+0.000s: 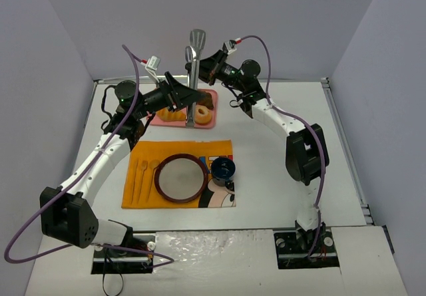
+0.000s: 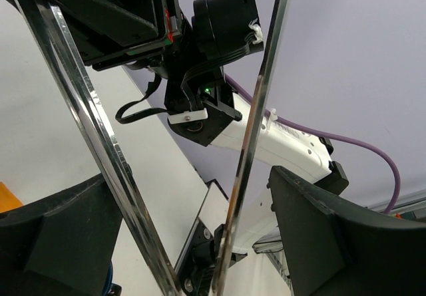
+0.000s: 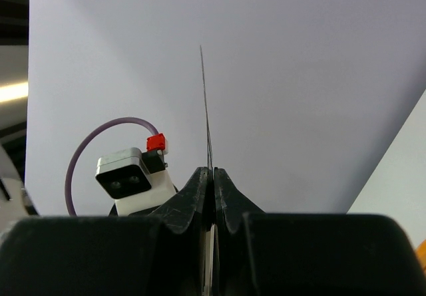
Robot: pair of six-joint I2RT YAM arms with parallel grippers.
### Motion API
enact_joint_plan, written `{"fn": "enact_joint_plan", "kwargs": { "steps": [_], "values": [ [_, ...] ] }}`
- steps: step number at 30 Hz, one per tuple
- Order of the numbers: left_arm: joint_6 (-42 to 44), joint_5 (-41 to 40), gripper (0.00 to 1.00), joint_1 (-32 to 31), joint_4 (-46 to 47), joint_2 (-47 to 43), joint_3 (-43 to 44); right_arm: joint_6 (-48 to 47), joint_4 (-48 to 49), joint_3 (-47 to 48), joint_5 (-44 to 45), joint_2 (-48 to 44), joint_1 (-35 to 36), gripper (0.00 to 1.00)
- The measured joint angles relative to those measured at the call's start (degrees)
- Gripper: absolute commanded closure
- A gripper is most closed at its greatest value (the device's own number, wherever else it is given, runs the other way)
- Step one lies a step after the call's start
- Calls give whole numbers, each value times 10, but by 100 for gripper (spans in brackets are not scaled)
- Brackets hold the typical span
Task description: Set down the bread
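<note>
Bread (image 1: 174,115) on the left part of the pink tray (image 1: 212,99) at the far side of the table (image 1: 279,176), largely covered from above by the left arm; golden-orange crust showing there, not cleanly separable from the other pastry beside it. Ring doughnut (image 1: 202,115) on the right part of the same tray. Metal tongs (image 1: 194,50) held nearly upright over the tray, slotted heads uppermost, lower end seen between the golden pieces and the doughnut. Right gripper (image 1: 200,65) at the upper part of the tongs, jaws pressed together with only the thin metal edge (image 3: 206,123) between the fingertips in the right wrist view, so clamped on the tongs. Left gripper (image 1: 188,96) lower down, jaws spread wide, both shiny arms of the tongs (image 2: 256,110) running up between the two black fingers (image 2: 333,243) in the left wrist view; one arm close against the left-hand finger, the other apart from its finger; cannot tell whether any pad touches metal. Nearer the arm bases, an orange placemat (image 1: 143,199) bearing a brown-rimmed plate (image 1: 160,176), a blue cup (image 1: 223,169) just right of the plate, and pale cutlery (image 1: 141,173) to its left.
</note>
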Motion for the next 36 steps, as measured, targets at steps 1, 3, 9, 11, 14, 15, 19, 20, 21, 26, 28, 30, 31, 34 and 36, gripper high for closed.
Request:
{"fn": "enact_joint_plan", "kwargs": {
  "steps": [1,3,9,11,14,15,19,20,21,26,28,30,31,34,36],
  "values": [
    [0,-1,24,0,-2,0,0,2,-1,0,0,2,-1,100],
    [0,-3,27,0,-6,0,-2,4,-5,0,0,3,-1,100],
    [0,-6,32,0,-13,0,-2,6,-6,0,-4,3,-2,100],
    [0,-6,32,0,-16,0,-2,6,-6,0,-6,3,-3,100],
    [1,-6,32,0,-20,0,-2,6,-6,-2,-10,3,-6,100],
    [1,-6,32,0,-21,0,-2,6,-7,-3,-10,3,-8,100],
    [2,-6,31,0,-28,0,-2,7,-5,-18,-12,0,-15,100],
    [3,-6,31,0,-30,0,-2,8,-5,-25,-12,-2,-17,100],
    [3,-6,31,0,-33,0,-2,9,-5,-30,-13,-2,-19,100],
    [3,-8,33,0,-41,0,-2,12,-4,-37,-14,-2,-24,100],
    [3,-8,34,0,-40,0,-2,12,-3,-37,-14,-2,-24,100],
    [4,-8,35,0,-41,0,-2,12,-3,-37,-13,-2,-23,100],
    [4,-8,36,0,-42,0,-2,12,-3,-37,-13,-2,-23,100],
    [5,-8,37,0,-45,0,-2,12,-2,-37,-13,-2,-21,100],
    [6,-8,37,0,-47,1,-2,12,-2,-37,-13,-3,-20,100]
  ]
}}
